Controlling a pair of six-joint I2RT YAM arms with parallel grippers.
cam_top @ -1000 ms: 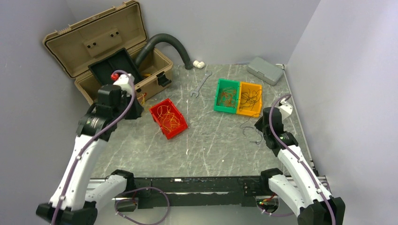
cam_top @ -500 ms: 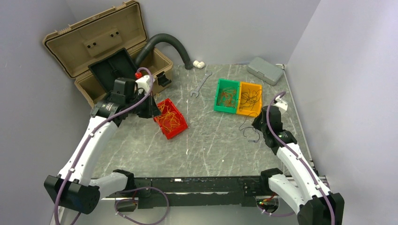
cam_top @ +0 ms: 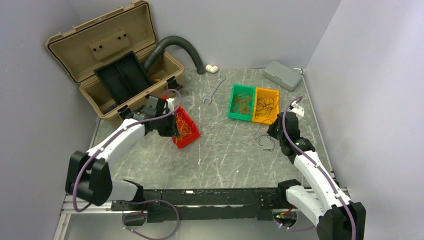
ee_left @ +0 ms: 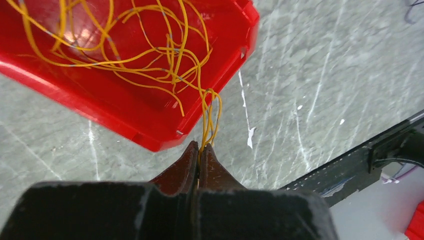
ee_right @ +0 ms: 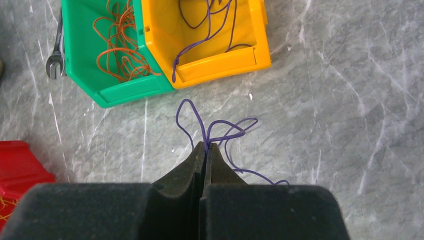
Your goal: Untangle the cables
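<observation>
Sorting by colour appears to be the reason for the layout: yellow cables (ee_left: 170, 50) are heaped in the red bin (ee_left: 115, 117), orange cables (ee_right: 120, 60) in the green bin (ee_right: 82, 75), and purple cables (ee_right: 192, 48) in the yellow bin (ee_right: 220, 62). The left gripper (ee_left: 199, 148) is pressed together on a yellow loop that trails over the red bin's corner, presumably so that it can be dropped inside. The right gripper (ee_right: 205, 146) is pinched shut on a loose purple cable (ee_right: 197, 115) that hangs above the table (ee_right: 350, 100) just in front of the yellow bin, probably to be lifted in there.
</observation>
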